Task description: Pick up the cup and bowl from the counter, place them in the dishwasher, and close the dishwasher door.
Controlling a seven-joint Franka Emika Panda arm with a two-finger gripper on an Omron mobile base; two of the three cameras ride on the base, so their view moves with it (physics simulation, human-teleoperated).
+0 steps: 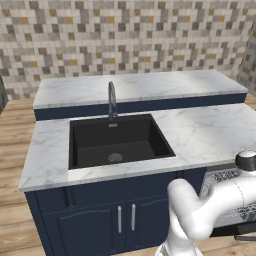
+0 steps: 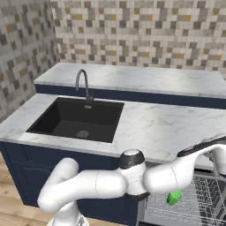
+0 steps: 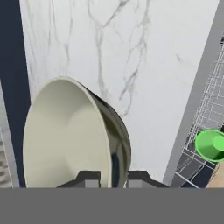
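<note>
While the cup already lies in the dishwasher rack, I have the bowl in my pincer, its two tips pressed on the rim, one inside and one outside, with the bowl tipped on edge above the counter. So I judge the task roughly half done: the cup is in, the bowl is lifted but not yet over the rack, and the door is yet to be shut. From the base cameras I cannot see the door panel itself, so I take it to be down and open, since the rack is exposed below the counter edge.

White marble with grey veins runs wide around a black sink with a curved tap. Navy cabinets stand below, a narrower marble ledge sits behind, and mosaic tile covers the wall. Wood floor shows at the left.
</note>
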